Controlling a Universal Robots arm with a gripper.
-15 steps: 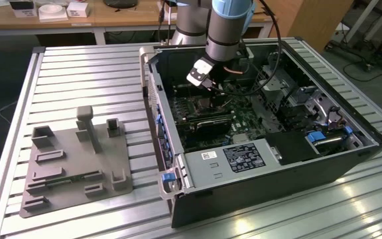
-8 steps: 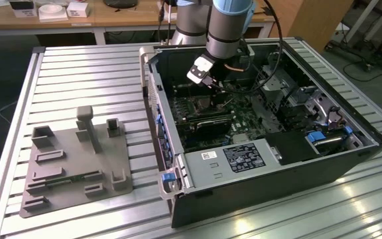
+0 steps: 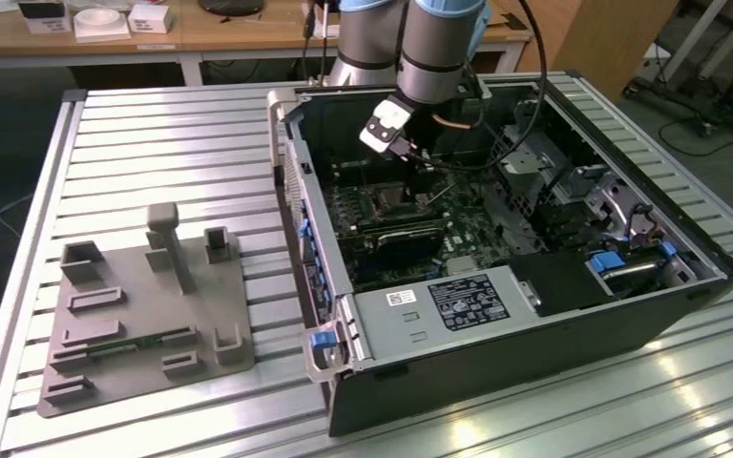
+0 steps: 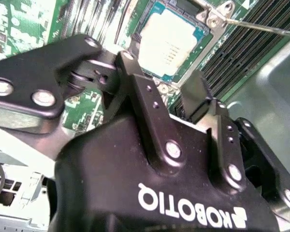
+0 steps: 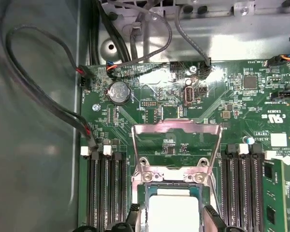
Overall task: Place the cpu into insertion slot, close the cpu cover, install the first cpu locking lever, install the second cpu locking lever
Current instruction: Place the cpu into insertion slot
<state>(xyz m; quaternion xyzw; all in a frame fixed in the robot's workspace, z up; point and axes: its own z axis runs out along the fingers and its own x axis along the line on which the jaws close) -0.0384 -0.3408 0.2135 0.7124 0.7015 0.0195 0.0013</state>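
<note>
cpu: the cpu is lying flat in the insertion slot, its silvery top facing up and a thin green border showing around it; in the second wrist view the cpu is sitting square inside the metal rim.
insertion slot: it is sitting on the green motherboard, between two banks of long black memory slots.
cpu cover: the cpu cover is standing swung open, hinged at the slot's edge by two screws, its cut-out middle showing the board behind it.
locking lever: a thin metal rod is sticking out from the slot's corner, slanting over the memory slots and not latched down.
gripper: the gripper is hovering just over the slot; its jaws are standing released, one dark fingertip on each side of the cpu and spread wider than the chip. Whether they are touching its edges I cannot tell. In the second wrist view the gripper is pointing its two fingers at the slot.
board surroundings: a coin battery is sitting beyond the open cover, and black cables are looping along the case floor to the board's edge.
wider scene: in the exterior view the arm is reaching down into an open computer case, with the gripper above the board. The case is lying on a slatted aluminium table, and a grey fixture plate is lying well apart, toward the exterior view's left.
</note>
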